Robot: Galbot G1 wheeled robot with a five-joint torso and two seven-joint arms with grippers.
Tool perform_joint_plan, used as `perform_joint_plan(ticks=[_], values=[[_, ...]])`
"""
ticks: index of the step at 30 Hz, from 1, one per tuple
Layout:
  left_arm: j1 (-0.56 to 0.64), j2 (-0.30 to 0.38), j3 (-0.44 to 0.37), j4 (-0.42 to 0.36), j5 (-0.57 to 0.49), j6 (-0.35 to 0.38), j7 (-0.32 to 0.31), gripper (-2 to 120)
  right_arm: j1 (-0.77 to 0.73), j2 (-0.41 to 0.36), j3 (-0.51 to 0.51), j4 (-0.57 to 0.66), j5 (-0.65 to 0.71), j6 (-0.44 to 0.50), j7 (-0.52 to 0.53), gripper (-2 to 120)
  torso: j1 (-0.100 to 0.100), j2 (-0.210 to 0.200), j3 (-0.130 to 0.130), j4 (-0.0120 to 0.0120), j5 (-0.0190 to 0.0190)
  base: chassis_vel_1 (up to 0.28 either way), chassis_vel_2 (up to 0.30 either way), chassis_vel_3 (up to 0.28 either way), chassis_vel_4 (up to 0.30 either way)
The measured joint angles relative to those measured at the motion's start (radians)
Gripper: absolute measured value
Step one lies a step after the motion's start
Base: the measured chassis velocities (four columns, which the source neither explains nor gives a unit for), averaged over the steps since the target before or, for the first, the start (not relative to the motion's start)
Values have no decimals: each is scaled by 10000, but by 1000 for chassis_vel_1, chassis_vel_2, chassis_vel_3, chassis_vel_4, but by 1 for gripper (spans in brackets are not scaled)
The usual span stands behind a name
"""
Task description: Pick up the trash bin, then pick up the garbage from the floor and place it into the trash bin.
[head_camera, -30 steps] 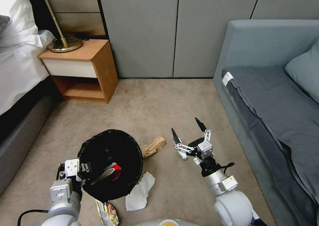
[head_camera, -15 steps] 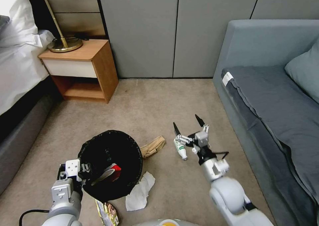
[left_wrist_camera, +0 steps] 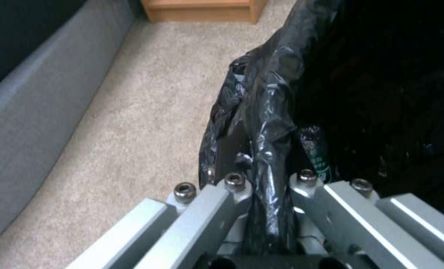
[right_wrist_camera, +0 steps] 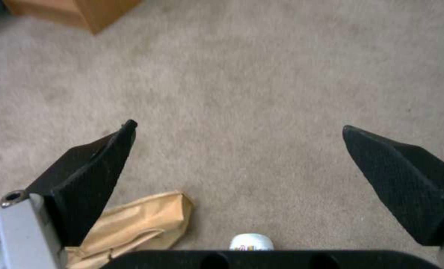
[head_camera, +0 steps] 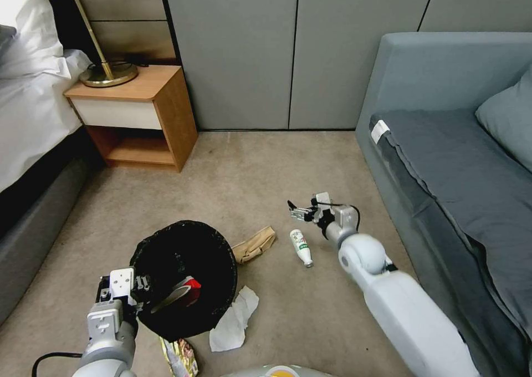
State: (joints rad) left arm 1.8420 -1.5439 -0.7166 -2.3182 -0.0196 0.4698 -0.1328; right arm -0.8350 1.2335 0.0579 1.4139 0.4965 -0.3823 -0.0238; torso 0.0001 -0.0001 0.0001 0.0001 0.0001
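I have the left gripper (head_camera: 143, 295) clamped on the bag-lined rim of the trash bin (head_camera: 185, 274), a red-white packet (head_camera: 188, 288) lying inside. My right gripper (right_wrist_camera: 239, 157) is spread wide, low over the carpet (head_camera: 249, 166) just beyond the small bottle (head_camera: 301, 247). The brown paper bag (head_camera: 255, 245) lies between bin and bottle; the white tissue (head_camera: 233, 320) lies beside the bin.
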Motion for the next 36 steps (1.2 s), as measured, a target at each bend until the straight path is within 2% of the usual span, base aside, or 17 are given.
perform_joint_plan(ticks=[2,5,6,9,17,28,36], values=[[2,-14,10,6,14,-4,0,1,111,23,-45,-155,-4,-17,-49,100,0,1,0,1,-3,0,0,0,0],[0,-68,36,19,51,-21,1,1,691,308,-230,-1223,-275,-46,-446,100,0,0,0,-1,-1,0,0,0,0],[0,-68,36,19,51,-21,1,1,691,308,-230,-1223,-275,-46,-446,100,0,0,0,-1,-1,0,0,0,0],[18,-102,-1,20,52,-36,1,1,1146,605,-306,-2596,-828,43,-960,100,0,0,0,0,3,0,0,0,0],[86,-169,-74,55,50,-122,2,1,1779,948,-340,-4469,-1476,329,-1550,100,0,1,-1,-2,-4,0,0,0,0],[228,-183,-223,76,9,-167,3,1,1994,1406,-289,-6025,-2402,890,-1808,100,0,1,-1,-1,-1,0,0,0,0],[350,-180,-372,42,-45,-244,3,1,2071,1608,-201,-6553,-2524,939,-2041,100,-1,1,-1,0,0,0,0,0,0]])
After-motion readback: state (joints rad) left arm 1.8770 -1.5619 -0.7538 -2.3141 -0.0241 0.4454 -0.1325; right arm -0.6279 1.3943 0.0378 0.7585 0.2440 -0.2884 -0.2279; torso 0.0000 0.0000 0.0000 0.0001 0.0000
